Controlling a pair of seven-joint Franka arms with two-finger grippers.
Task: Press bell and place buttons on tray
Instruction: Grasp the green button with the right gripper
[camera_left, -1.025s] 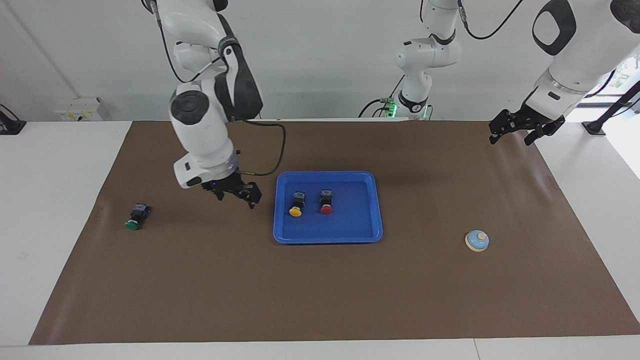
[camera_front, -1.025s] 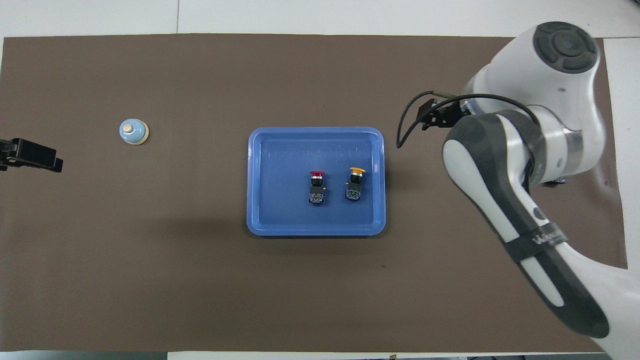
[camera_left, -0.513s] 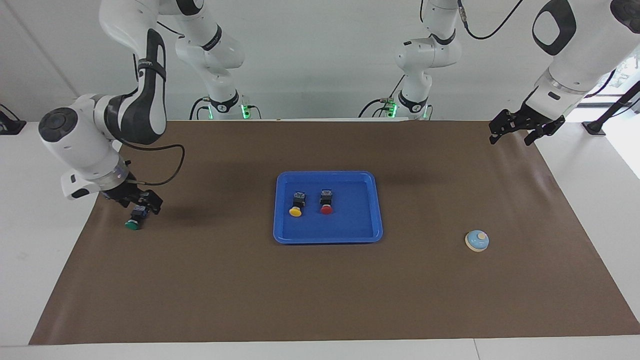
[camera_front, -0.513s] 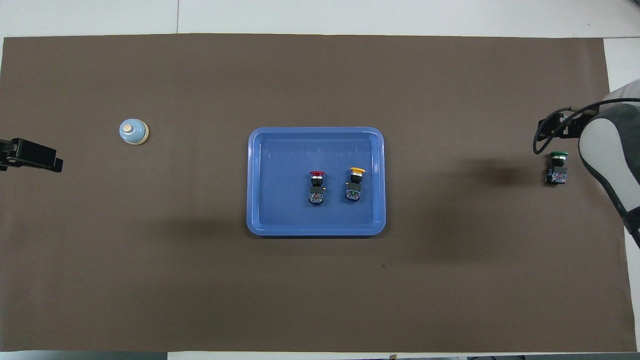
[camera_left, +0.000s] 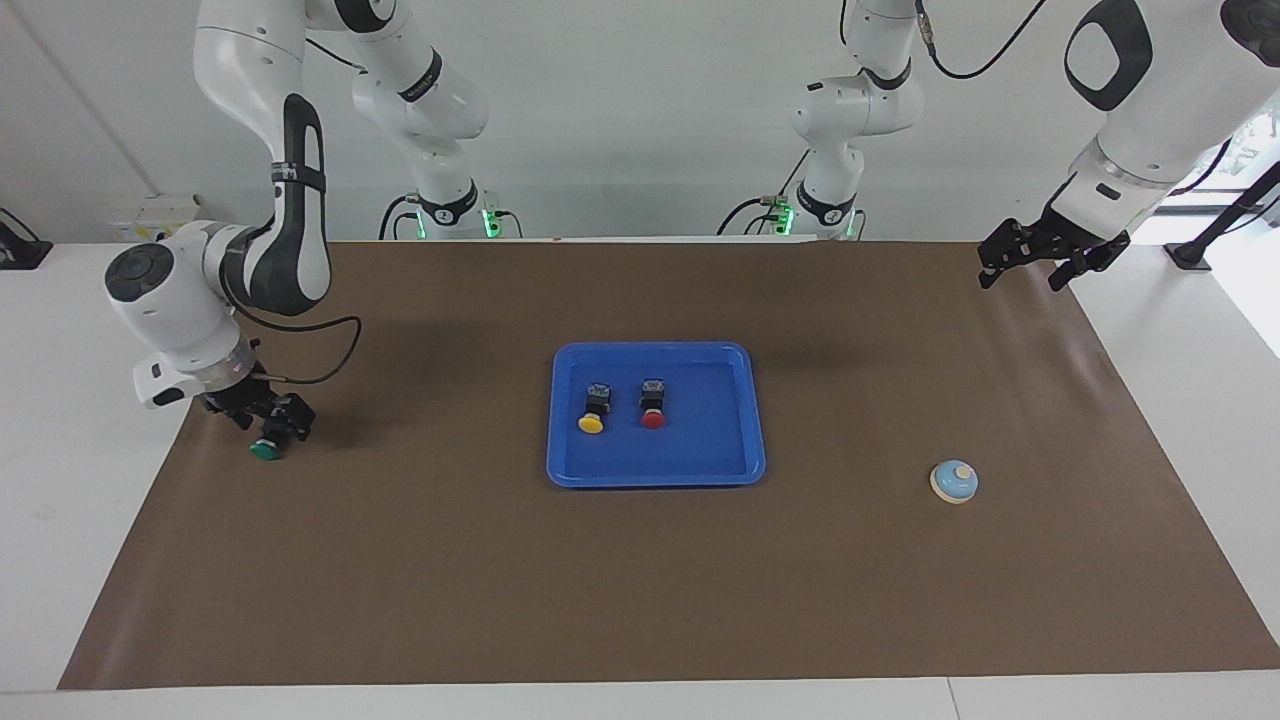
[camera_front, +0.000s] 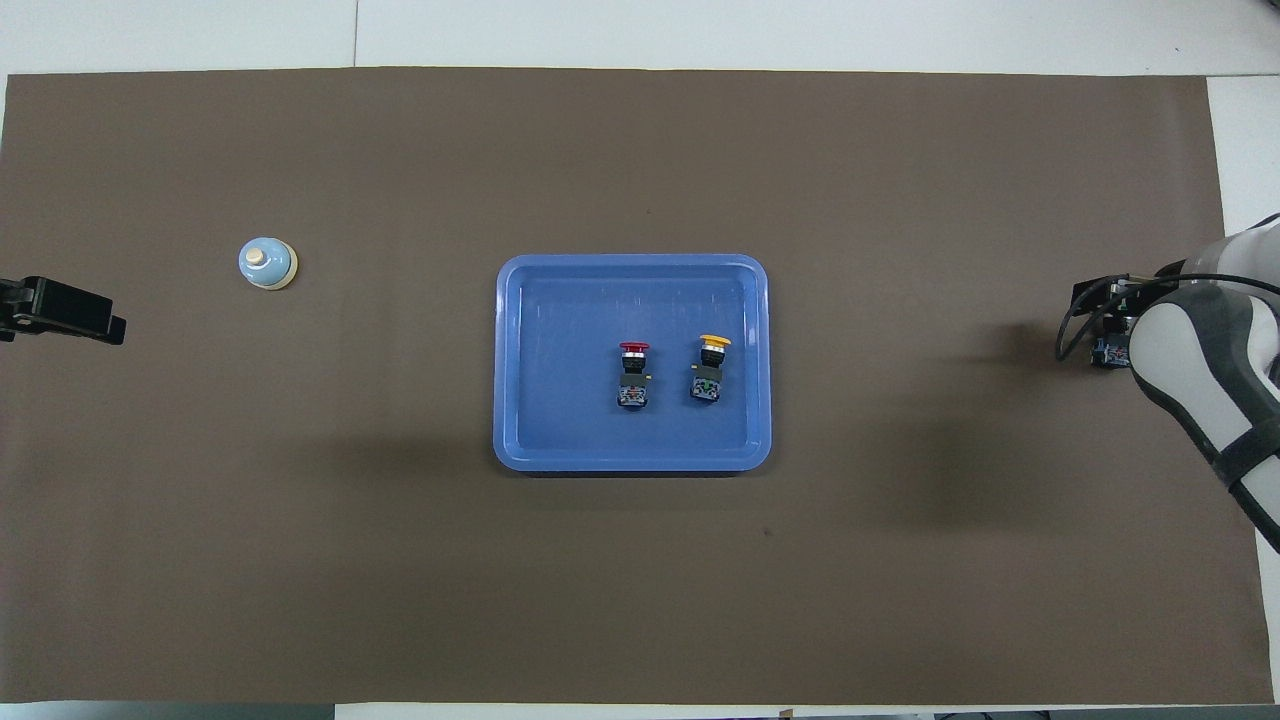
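Right gripper (camera_left: 268, 418) fingers are standing spread, coming down above the green button's (camera_left: 265, 449) black body; contact unclear. Risk: closing off-centre could be tipping or skidding it across the worktop (camera_left: 400, 560). Yellow button (camera_left: 592, 423) and red button (camera_left: 652, 419) are lying in the tray (camera_left: 655, 478). Left gripper (camera_left: 1030, 262) is waiting, fingers released, well apart from the bell (camera_left: 954, 481).
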